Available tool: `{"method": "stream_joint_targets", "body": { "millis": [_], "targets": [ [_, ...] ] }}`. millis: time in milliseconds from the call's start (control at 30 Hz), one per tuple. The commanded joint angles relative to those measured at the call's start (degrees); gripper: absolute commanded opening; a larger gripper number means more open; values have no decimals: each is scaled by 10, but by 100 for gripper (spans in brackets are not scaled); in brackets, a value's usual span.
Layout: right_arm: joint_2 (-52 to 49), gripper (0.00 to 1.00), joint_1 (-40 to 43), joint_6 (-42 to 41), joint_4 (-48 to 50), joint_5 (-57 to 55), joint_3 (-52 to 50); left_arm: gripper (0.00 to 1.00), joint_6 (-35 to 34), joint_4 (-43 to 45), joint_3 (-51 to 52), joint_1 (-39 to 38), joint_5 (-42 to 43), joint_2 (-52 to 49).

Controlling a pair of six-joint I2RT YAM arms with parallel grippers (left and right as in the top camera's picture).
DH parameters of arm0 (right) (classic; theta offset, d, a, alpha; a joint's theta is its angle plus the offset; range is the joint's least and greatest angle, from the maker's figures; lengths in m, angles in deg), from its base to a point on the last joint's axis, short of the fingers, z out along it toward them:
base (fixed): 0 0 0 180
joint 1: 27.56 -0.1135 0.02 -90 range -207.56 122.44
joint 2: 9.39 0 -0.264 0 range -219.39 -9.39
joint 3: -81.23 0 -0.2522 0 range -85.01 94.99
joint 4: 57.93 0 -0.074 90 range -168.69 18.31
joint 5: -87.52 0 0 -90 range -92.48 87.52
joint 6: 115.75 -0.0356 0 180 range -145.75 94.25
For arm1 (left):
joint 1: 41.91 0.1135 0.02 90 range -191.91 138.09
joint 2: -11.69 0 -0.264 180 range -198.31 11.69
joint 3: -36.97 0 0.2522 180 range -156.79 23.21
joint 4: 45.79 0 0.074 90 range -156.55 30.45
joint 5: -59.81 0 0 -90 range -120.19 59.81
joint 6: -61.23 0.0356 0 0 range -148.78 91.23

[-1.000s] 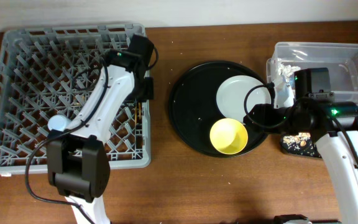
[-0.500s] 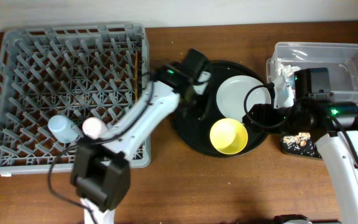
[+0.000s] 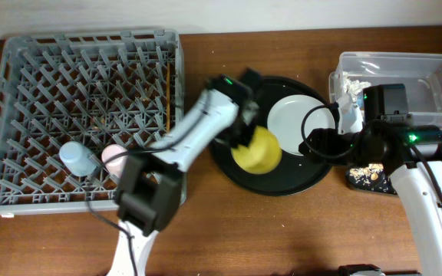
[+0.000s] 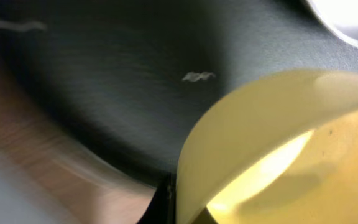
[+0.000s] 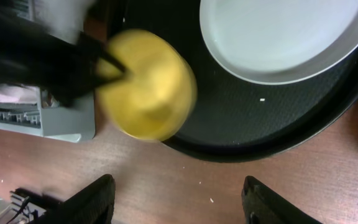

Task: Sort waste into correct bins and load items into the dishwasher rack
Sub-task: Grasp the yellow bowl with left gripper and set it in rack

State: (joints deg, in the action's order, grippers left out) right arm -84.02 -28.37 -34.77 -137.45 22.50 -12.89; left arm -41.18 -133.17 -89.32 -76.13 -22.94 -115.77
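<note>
- Gripping the rim of the bowl [image 3: 256, 149], the left claw [image 3: 244, 132] is closed on it over the round tray [image 3: 282, 182]; half a second ago this claw was only reaching in and the bowl stood upright and untouched.
- Bowl: now tipped on its side and shifted toward the round tray's left half. It is blurred in the right wrist view, so it is judged to be in motion.
- Plate [image 3: 301, 123]: unchanged, on the round tray's right half.
- Rack [image 3: 21, 176]: left of the round tray, with the blue cup [image 3: 75, 157] and pink cup [image 3: 113, 159] lying in it as before.
- Right claw [image 5: 178, 185]: spread wide and empty, at the round tray's right edge above the desk [image 3: 282, 230]; it has not moved.
- Reading: the bowl is the item in hand and the rack is its likely destination; the plate remains to be loaded.
</note>
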Motion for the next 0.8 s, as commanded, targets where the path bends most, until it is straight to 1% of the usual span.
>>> {"method": "stream_joint_targets", "body": {
  "millis": [0,67,100,133,167,200,233,300,367,433,467,567,767],
  "targets": [
    [0,66,1,2,-1,-1,2,0,-8,-86,-105,78,-226,110],
    [0,66,1,2,-1,-1,2,0,-9,-112,-108,104,-357,144],
    [0,67,1,2,-1,-1,2,0,-30,-130,-108,111,-419,147],
    [0,66,1,2,-1,-1,2,0,-75,-158,-103,118,-499,146],
    [0,67,1,2,-1,-1,2,0,-111,-167,-85,126,-556,145],
    [0,67,1,2,-1,-1,2,0,-128,-156,-53,136,-599,145],
    [0,66,1,2,-1,-1,2,0,-129,-131,-21,143,-628,144],
    [0,67,1,2,0,-1,2,0,-129,-39,76,152,-717,143],
    [0,67,1,2,-1,-1,2,0,-129,18,141,155,-799,143],
    [0,67,1,2,0,-1,2,0,-129,46,174,160,-839,143],
    [0,67,1,2,0,-1,2,0,-129,59,179,165,-840,143],
    [0,67,1,2,2,-1,2,0,-129,81,180,179,-797,139],
    [0,67,1,2,2,-1,2,0,-128,96,195,190,-805,98]
  ]
}}
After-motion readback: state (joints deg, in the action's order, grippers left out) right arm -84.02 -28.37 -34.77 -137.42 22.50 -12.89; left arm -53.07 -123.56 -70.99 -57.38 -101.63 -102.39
